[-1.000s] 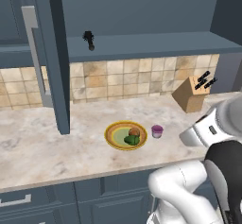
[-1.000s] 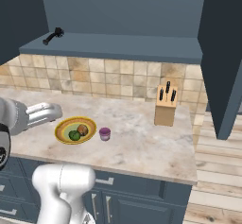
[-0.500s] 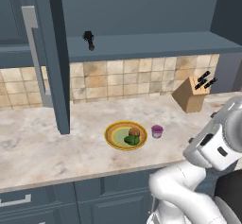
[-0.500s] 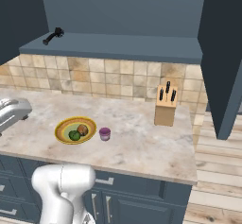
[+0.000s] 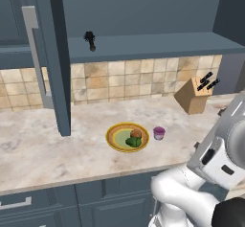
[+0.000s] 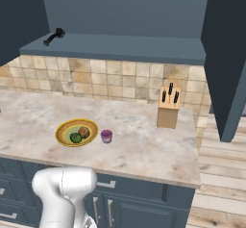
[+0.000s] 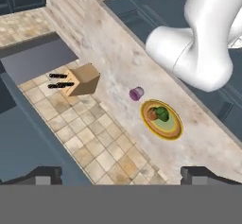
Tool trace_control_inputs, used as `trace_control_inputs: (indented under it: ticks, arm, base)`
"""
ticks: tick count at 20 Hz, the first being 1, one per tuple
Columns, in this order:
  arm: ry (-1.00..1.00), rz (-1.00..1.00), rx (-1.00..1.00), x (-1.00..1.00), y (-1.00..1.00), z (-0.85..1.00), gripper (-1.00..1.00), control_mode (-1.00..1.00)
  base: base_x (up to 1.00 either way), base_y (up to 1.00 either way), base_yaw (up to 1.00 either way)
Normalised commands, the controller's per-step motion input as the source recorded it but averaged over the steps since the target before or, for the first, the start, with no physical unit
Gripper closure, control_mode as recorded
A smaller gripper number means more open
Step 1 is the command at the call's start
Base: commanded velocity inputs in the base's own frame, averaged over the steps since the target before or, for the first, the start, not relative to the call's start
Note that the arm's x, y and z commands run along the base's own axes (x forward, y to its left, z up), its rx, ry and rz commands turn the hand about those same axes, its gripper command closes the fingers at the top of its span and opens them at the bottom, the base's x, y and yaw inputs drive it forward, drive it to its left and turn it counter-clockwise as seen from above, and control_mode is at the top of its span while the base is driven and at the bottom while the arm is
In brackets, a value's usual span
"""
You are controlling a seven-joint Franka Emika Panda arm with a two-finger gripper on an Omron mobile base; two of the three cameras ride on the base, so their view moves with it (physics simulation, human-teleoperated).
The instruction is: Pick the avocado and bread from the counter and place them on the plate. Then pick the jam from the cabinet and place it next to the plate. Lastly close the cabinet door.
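Observation:
The plate (image 5: 114, 132) (image 6: 62, 130) (image 7: 176, 129) lies on the counter (image 5: 38, 144) with the dark green avocado (image 5: 132, 143) (image 6: 75, 137) (image 7: 162, 114) and the brown bread (image 5: 136, 134) (image 6: 84, 132) (image 7: 151, 116) on it. The pink-purple jam (image 5: 159, 133) (image 6: 106, 136) (image 7: 136, 93) stands on the counter just right of the plate. The cabinet (image 5: 143, 44) is open, and its cabinet door (image 5: 53, 53) with a grey bar handle (image 5: 34, 49) swings out over the counter. My gripper (image 7: 123, 176) hangs open and empty high above the counter, looking down on the plate.
A wooden knife block (image 5: 194, 96) (image 6: 168, 111) (image 7: 83, 80) stands on the counter at the right by the tiled wall. A slim black bottle-like object (image 5: 89, 40) (image 6: 54, 36) lies on the cabinet shelf. Another open door (image 6: 226, 54) hangs at the right.
The arm has swung: its white links shifted rightward in the left base view and left the left edge of the right base view. Plate, food and jam have not moved.

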Motion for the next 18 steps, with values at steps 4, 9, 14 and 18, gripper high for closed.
trace_control_inputs:
  ticks: [4, 9, 14, 18]
  arm:
    - [-0.09, 0.00, -0.11, -0.23, 0.24, 0.24, -1.00, -1.00]
    - [-0.09, 0.00, -0.10, -0.15, 0.30, 0.17, -1.00, -1.00]
    - [-0.11, 0.00, -0.11, -0.15, 0.34, 0.12, -1.00, -1.00]
    - [-0.13, 0.00, -0.13, -0.14, 0.33, 0.11, -1.00, -1.00]
  base:
    - [0.00, 0.00, 0.00]
    - [0.00, 0.00, 0.00]
    - [0.00, 0.00, 0.00]
    - [0.00, 0.00, 0.00]
